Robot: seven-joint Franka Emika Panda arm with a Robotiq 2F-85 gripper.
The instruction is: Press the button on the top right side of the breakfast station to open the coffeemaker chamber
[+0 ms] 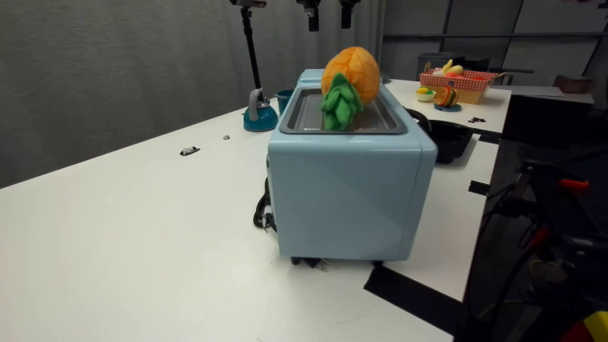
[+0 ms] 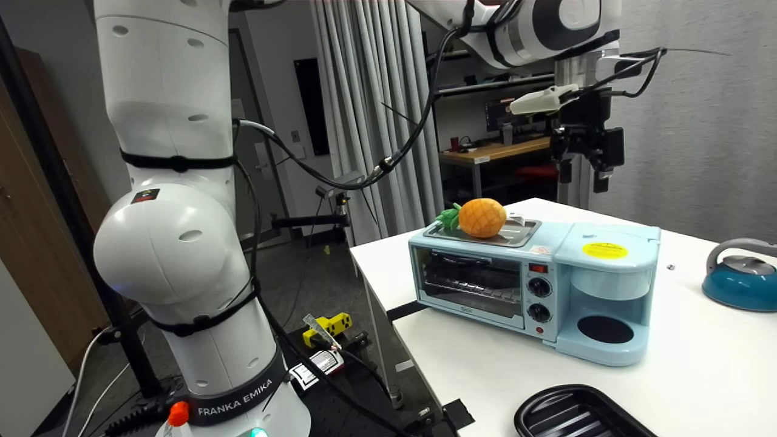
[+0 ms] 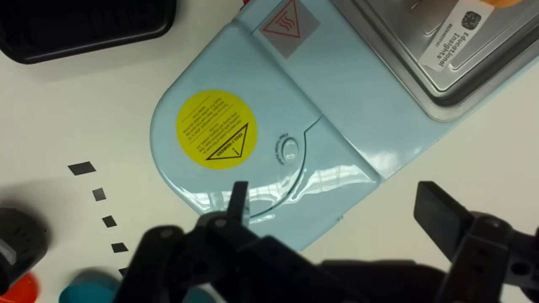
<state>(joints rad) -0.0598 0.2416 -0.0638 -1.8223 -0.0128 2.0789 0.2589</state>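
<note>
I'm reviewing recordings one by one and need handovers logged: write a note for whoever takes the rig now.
Gripper: open, empty, raised clear of the breakfast station.
Things: station stands on the table; button on its top, near the yellow sticker.
Done: no press evident; coffeemaker chamber looks shut.
Left: likely line up, press the button, check that the chamber opens.

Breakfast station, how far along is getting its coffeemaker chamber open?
Done: the open pincer hangs above the breakfast station. In hand: probably the approach; nothing touches the round button in the wrist view, and nothing is gripped. Left: likely descending to press it, since the coffeemaker chamber looks closed.
</note>
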